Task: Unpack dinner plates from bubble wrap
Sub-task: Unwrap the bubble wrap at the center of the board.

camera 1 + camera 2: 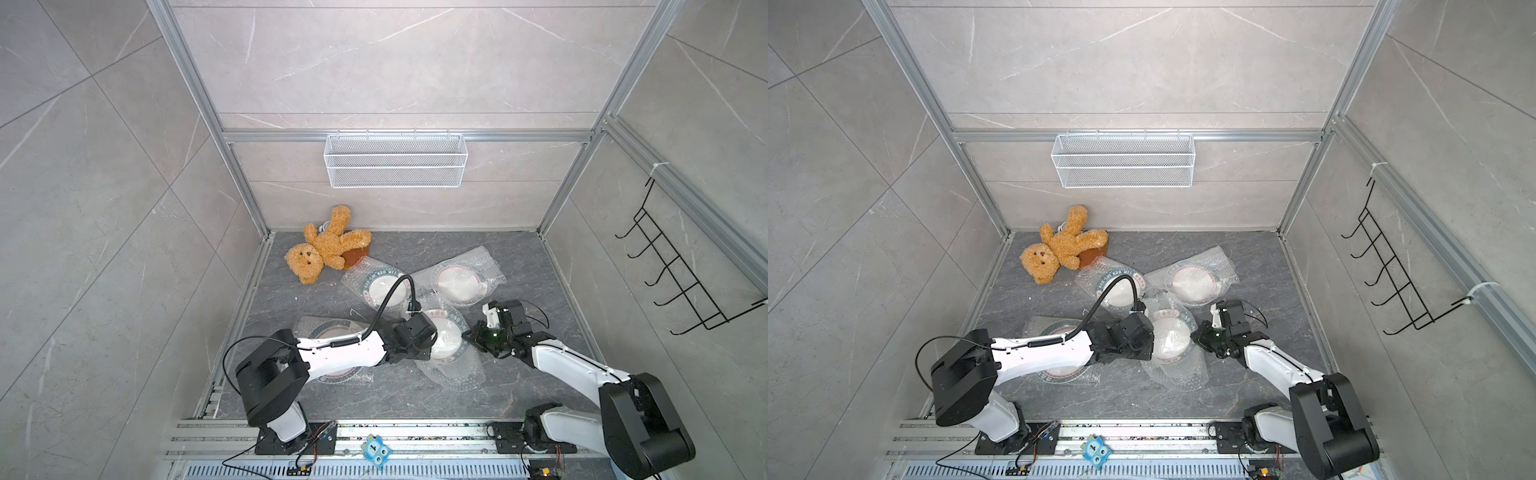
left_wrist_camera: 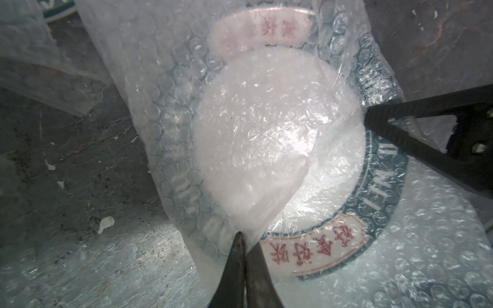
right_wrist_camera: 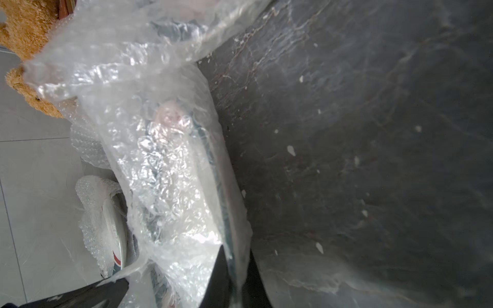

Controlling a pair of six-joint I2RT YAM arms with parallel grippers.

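While none of the four dinner plates is yet free of its bubble wrap, both arms work on the centre plate. It lies flat on the dark stone tabletop inside its clear pouch. The left gripper has its fingers pressed together on a raised fold of that pouch over the plate's green rim. The right gripper is closed on the opposite edge, where the rim, film and all, appears to run between its jaws. By that reading the job stands at its first step: one pouch pinched for opening, four to empty. Two more wrapped plates, one beside the other, lie farther back, their pouch corners overlapping the centre pouch. A fourth plate sits beneath the left arm, likely out of reach until that arm clears. A teddy bear sprawls over a brown slab in the far corner, just beside the nearest back pouch. A wire basket and a black hook rack hang on the walls, well apart from the work.
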